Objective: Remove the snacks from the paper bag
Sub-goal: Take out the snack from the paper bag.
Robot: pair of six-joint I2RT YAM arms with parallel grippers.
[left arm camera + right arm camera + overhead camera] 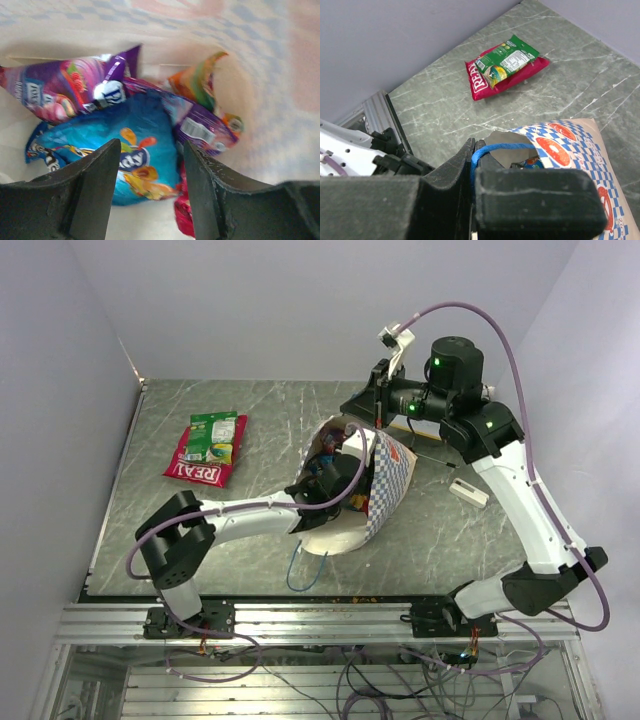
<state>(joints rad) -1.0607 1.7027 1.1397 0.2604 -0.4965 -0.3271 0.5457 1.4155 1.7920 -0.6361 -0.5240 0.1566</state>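
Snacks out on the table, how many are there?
2: a green packet lies on a red packet, left of the bag. More sit inside the bag, and some could hide behind it.

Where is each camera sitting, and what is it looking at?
Top: high behind the robot, looking down at the table and bag; left arm and right arm show.
Left wrist: inside the bag, facing the blue packet; open left gripper shows.
Right wrist: over the bag's mouth, facing across the table; right gripper shut on the handle.
Shared: top and right wrist both see the red packet and green packet.
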